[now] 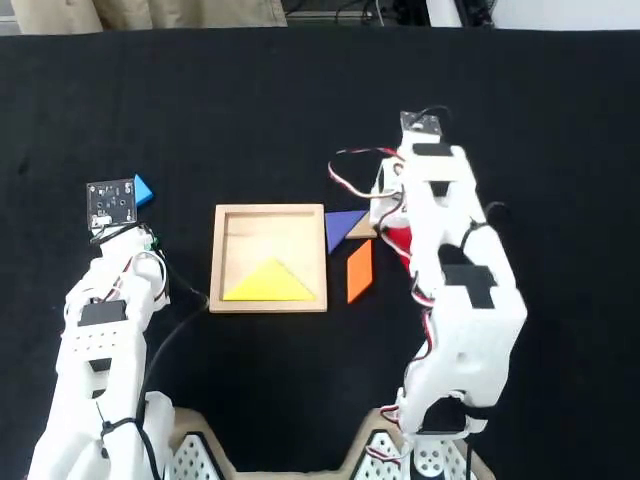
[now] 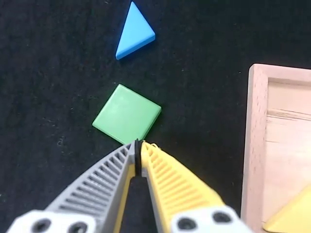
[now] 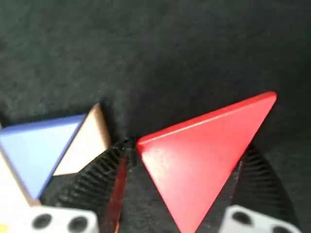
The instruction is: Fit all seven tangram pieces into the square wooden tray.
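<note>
L arm (image 1: 100, 330) extends from near edge of table (image 1: 300, 100), left side; L gripper (image 2: 137, 144) closed, empty. R arm (image 1: 455, 280) stands right of ctr, R gripper (image 3: 187, 153) clamped on red triangle (image 3: 204, 145).

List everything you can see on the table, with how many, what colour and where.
wooden tray: one, pale wood, middle of the table.
yellow triangle: one, yellow, inside the tray against the wall nearest the arms.
dark blue triangle: one, dark blue, just right of the tray.
tan piece: one, tan, right beside the dark blue triangle.
orange parallelogram: one, orange, right of the tray.
red triangle: one, red, between the right fingers.
light blue triangle: one, light blue, left of the tray.
green square: one, green, just ahead of the left fingers.
black cloth: one, black, covering the table.
left fingers: grey and yellow, shut, empty.
right fingers: black, closed on the red triangle.
</note>
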